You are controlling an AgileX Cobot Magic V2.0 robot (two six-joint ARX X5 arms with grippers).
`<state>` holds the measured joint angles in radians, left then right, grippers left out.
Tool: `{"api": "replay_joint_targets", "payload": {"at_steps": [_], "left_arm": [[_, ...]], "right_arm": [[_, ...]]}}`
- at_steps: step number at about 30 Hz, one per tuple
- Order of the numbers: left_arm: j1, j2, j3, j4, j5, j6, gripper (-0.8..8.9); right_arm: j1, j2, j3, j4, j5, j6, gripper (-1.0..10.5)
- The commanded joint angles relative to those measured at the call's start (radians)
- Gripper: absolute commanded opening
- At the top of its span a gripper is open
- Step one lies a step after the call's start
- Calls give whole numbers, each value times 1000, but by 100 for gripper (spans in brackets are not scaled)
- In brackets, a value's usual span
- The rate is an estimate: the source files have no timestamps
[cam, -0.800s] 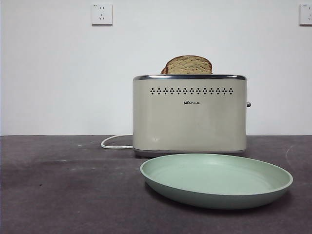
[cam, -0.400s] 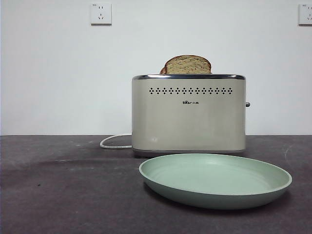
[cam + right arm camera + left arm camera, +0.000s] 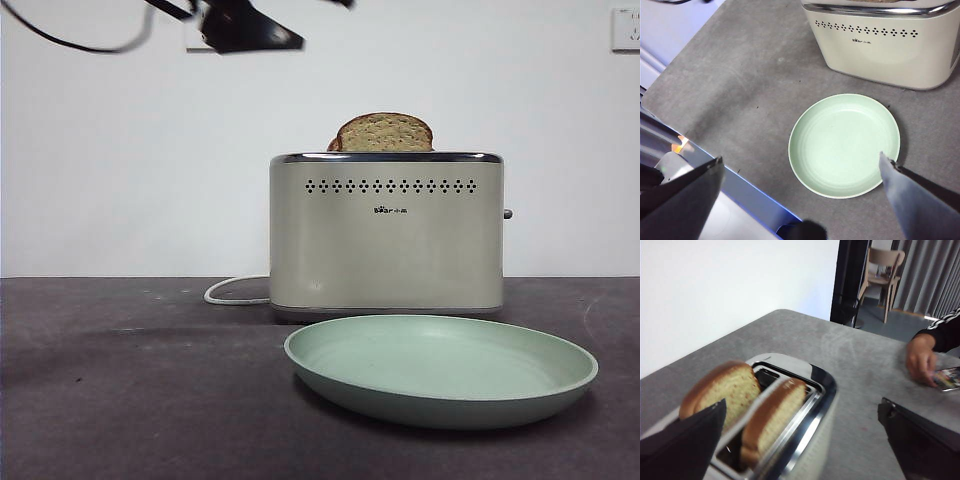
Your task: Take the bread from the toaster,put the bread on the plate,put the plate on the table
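Left hand (image 3: 800, 440): hung above the toaster with its two black jaws spread wide and nothing between them; in the front view it showed as a dark shape (image 3: 245, 28) high up, to one side of the toaster.
Right hand (image 3: 800, 195): hovered high over the plate, jaws likewise wide apart and empty.
Bread (image 3: 722, 392): stood upright in the toaster slot just below the left hand, beside one of its jaws, only the domed top (image 3: 385, 133) clear of the chrome rim.
Second slice (image 3: 772, 420): sat in the neighbouring slot, close alongside the bread.
Toaster (image 3: 387, 235): rested on the worktop (image 3: 140, 400), white cord (image 3: 232, 294) trailing behind.
Plate (image 3: 805, 165): lay empty on the worktop, directly beneath the right hand, just in front of the toaster.
Risk, wrong slice: the two slices stood so near that a descending jaw could probably straddle or catch the second one.
Risk, weak grip: little crust was exposed; a shallow pinch might slip or crumble the crumb.
Risk, toaster shift: a jaw striking the rim could likely nudge the toaster onto the plate.
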<state>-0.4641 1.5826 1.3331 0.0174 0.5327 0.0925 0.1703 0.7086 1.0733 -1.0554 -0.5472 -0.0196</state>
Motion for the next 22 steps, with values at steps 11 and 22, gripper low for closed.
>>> {"api": "replay_joint_targets", "payload": {"at_steps": [11,22], "left_arm": [[-49,289,183,-8,-44,111,537],[-91,312,183,-7,-140,121,-22]], "right_arm": [[2,-2,2,-2,0,-8,566],[2,-2,2,-2,3,-8,565]]}}
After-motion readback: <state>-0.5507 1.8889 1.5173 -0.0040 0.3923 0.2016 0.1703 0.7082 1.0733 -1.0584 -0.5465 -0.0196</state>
